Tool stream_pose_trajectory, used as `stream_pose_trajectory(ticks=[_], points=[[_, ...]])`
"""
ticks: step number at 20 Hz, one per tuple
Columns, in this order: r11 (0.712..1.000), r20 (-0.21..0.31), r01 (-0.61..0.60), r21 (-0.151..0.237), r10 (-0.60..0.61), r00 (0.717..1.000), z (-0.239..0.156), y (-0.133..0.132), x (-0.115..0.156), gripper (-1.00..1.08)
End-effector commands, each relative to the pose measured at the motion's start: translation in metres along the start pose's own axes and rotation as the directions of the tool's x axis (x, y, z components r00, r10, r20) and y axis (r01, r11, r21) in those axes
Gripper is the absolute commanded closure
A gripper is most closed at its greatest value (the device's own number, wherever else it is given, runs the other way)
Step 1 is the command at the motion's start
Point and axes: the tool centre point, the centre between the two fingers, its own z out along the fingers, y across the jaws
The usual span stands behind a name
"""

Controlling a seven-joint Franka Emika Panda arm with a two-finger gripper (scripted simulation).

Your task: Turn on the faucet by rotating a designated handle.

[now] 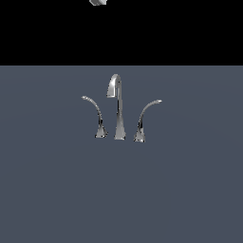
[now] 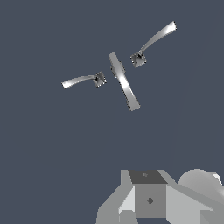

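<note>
The faucet [image 1: 117,109] is a small chrome three-piece set standing on the grey floor, with a tall centre spout [image 2: 124,82] hooked at the top. The handle [image 1: 95,115] is the slender lever on the exterior view's left, its thin tip arching leftward; from the wrist it shows as the narrow lever [image 2: 81,80]. A thicker lever [image 1: 144,116] arches to the right. My gripper [image 1: 98,2] hangs high above the faucet, only a sliver of it showing at the picture's upper edge. In the wrist view its grey body [image 2: 148,196] is far from every lever and holds nothing that I can see.
The flat grey floor [image 1: 57,190] surrounds the faucet on all sides, with a black background behind it. The thicker lever [image 2: 155,39] stands on the far side of the spout from the handle.
</note>
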Motion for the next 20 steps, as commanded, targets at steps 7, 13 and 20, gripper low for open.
stream_pose_trajectory(ticks=[7,13,20], points=[[0.969,0.014,-0.245,0.006,0.245,0.969,0.039,-0.038,0.041,1.08],[0.912,0.004,-0.41,0.0,0.41,0.912,0.071,-0.061,0.068,1.08],[0.812,-0.031,-0.584,-0.001,0.584,0.811,0.111,-0.087,0.098,1.08]])
